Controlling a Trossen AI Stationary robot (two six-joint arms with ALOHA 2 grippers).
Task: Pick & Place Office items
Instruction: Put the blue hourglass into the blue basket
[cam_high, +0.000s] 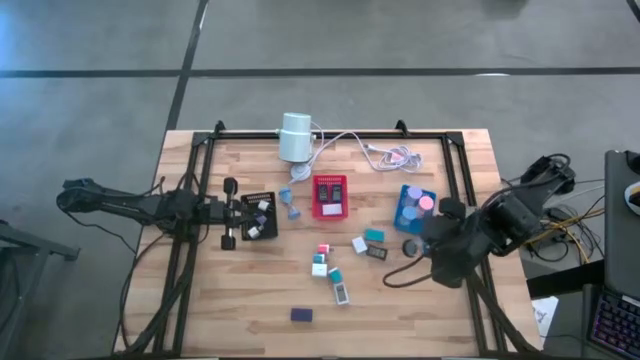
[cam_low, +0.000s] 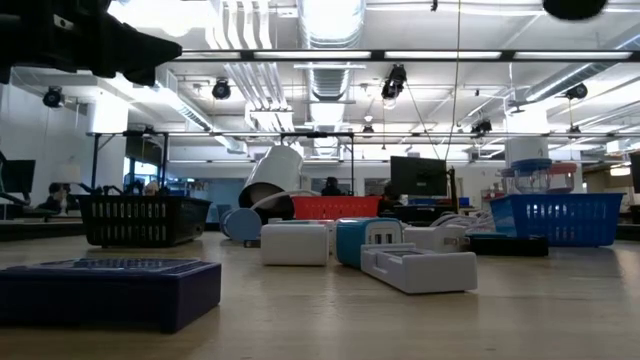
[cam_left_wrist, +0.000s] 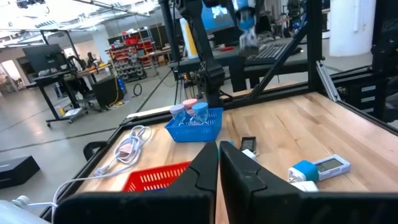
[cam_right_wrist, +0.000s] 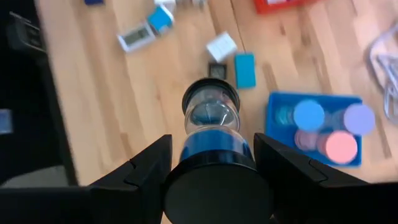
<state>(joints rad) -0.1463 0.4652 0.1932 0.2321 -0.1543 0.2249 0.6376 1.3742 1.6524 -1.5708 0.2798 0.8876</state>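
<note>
Left end effector (cam_high: 229, 213): fingers (cam_left_wrist: 202, 174) clenched together on nothing, above the black tray (cam_high: 258, 216) toward the worktop's (cam_high: 230, 300) left edge.
Right end effector (cam_right_wrist: 211, 152): jaws spread around a clear round container (cam_right_wrist: 210, 121) with a blue band and dark cap, grasping it near the blue tray (cam_high: 413, 207) toward the right edge.
Office items (cam_high: 340, 265): scattered across the worktop's middle, some lying in the trays.
Writing: none readable.

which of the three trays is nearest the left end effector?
The black tray, at the table's left. The shut left end effector sits right beside it; the red tray and blue tray lie farther right.
</note>
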